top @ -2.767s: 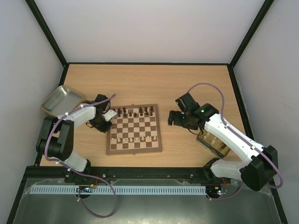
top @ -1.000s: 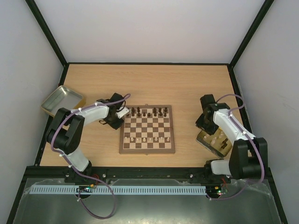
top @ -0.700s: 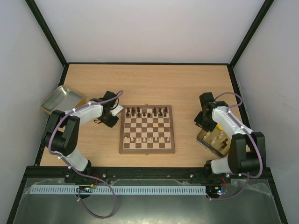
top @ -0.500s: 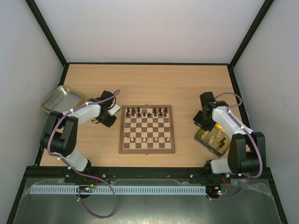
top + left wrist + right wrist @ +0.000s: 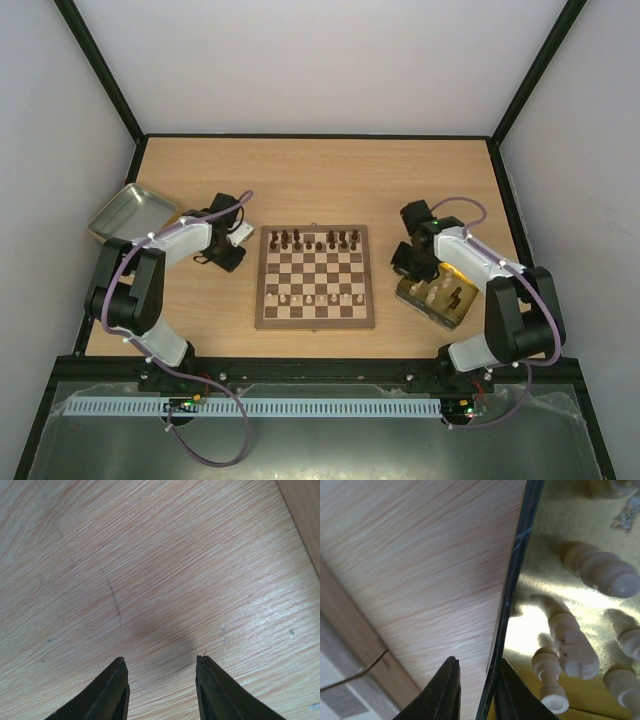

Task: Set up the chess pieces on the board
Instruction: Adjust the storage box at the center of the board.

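The board [image 5: 262,300] lies mid-table, with dark chess pieces [image 5: 310,240] along its far row and cream ones [image 5: 315,298] along its near row. Just left of the board's far corner my left gripper [image 5: 235,245] hangs low over bare wood; its jaws [image 5: 162,662] stand open and empty. My right gripper [image 5: 408,266] is at the left rim of a gold tray [image 5: 405,290]. The jaws [image 5: 477,662] straddle that dark rim [image 5: 512,575], drawn in close on it. Several cream pieces [image 5: 572,642] lie loose inside the tray.
An empty metal tray [image 5: 130,210] sits at the far left of the table. The board's brown border [image 5: 350,630] shows just beyond the right gripper. Black frame posts and white walls close in the table.
The right gripper has narrowed on the gold tray's rim and slid left toward the board, taking the tray along. The left gripper has backed away from the board's corner and opened.
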Controlling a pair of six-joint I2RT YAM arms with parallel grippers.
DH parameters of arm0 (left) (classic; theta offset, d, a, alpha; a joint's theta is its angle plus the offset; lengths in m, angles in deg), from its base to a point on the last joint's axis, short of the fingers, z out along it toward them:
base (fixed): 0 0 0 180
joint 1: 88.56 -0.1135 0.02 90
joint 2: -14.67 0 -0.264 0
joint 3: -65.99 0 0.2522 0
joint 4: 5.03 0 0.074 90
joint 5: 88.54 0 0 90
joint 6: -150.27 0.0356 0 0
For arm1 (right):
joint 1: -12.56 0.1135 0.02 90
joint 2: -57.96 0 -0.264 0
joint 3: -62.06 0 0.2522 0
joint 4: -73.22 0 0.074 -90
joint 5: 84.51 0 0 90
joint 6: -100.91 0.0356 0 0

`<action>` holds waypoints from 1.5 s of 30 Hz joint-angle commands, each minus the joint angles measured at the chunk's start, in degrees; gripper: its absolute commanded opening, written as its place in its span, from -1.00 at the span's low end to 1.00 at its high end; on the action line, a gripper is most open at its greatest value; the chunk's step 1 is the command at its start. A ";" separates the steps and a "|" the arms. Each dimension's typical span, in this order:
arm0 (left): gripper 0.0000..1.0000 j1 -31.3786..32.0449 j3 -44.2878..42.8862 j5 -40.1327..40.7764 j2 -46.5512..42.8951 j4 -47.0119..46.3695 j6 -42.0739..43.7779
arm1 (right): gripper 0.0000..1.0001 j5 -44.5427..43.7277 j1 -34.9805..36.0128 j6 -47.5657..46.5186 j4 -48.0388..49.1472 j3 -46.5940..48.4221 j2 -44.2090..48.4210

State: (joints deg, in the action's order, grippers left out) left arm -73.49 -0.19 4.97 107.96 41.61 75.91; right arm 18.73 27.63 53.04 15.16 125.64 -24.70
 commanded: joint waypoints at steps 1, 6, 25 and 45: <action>-0.20 -0.65 -0.49 0.27 -0.07 0.69 0.19 | -0.64 1.44 5.35 1.95 1.12 1.62 -1.63; -0.17 -1.15 -0.66 0.29 -0.07 0.60 0.37 | -0.69 0.49 11.13 2.17 -0.41 2.61 -2.07; -0.10 -2.32 -2.15 0.10 1.15 0.27 0.23 | -0.78 2.98 19.61 -0.60 -6.06 -2.58 3.17; -0.09 -2.62 -0.36 0.53 -1.41 0.52 -0.08 | -0.84 -0.79 18.30 -1.88 -3.11 5.34 -6.93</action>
State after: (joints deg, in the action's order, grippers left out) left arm -75.72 -1.16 4.99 108.29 41.22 76.15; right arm 20.54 46.73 52.69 11.73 128.11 -28.48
